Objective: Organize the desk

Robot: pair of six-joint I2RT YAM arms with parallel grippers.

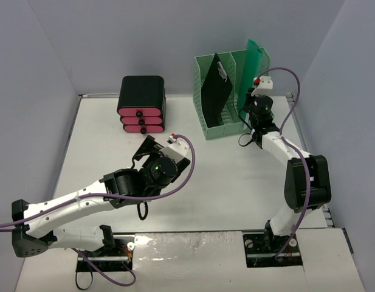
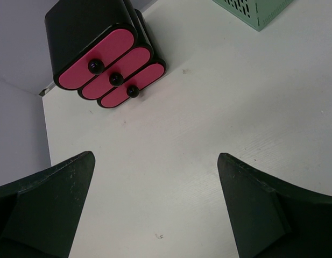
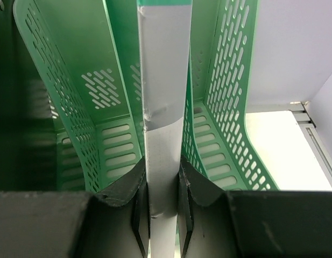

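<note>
**A:** What could go wrong from here?

**B:** The right gripper [image 3: 163, 185] has its jaws pinching the narrow edge of a folder [image 3: 164, 91] that stands in the end slot of the rack [image 1: 220, 97]. The folder looks thin and bendy. Pushed down at a tilt, I'd expect it to buckle or snag on a slotted divider. Released too high, it might flop over the wall.

**A:** And the rack itself?

**B:** It's mint-green plastic with perforated walls, probably light. A sideways tug could slide it, because the desk [image 1: 236, 188] is smooth, matte white. A flat black clipboard [image 1: 214, 85] leaning in another slot could tip too.

**A:** Where is everything?

**B:** The desk fills the floor between pale grey walls, with the arm bases at 6 o'clock. The rack sits at 1 o'clock. A glossy black drawer box [image 1: 141, 103] with rounded pink fronts and ball knobs sits at 11 o'clock.

**A:** And the left gripper [image 2: 155, 204]?

**B:** Its jaws are spread wide and empty, above bare desk near the centre.
</note>
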